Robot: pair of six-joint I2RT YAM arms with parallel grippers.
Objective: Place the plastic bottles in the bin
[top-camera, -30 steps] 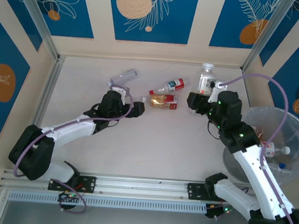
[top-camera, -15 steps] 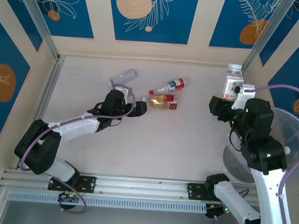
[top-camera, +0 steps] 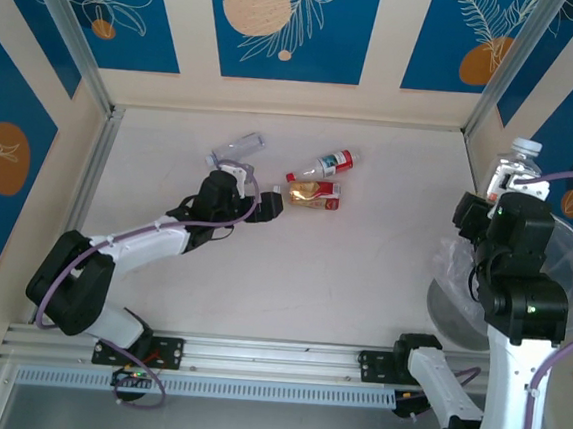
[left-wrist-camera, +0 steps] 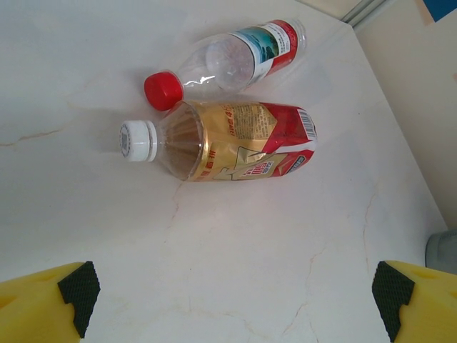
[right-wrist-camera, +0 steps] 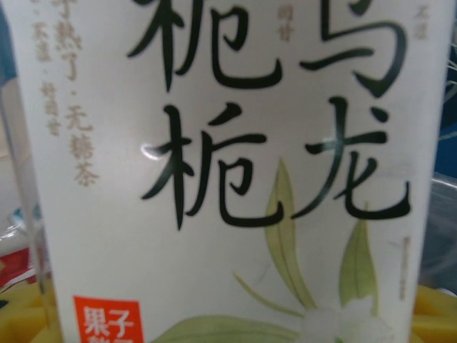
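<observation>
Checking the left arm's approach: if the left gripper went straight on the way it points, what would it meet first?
Most likely the gold-labelled bottle lying on its side ahead of the open left gripper; the red-capped bottle lies just beyond it.

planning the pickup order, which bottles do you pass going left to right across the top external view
clear bottle → gold-label bottle → white-label bottle; the red-capped bottle spans the same stretch as the gold-label one, so it's left out
</observation>
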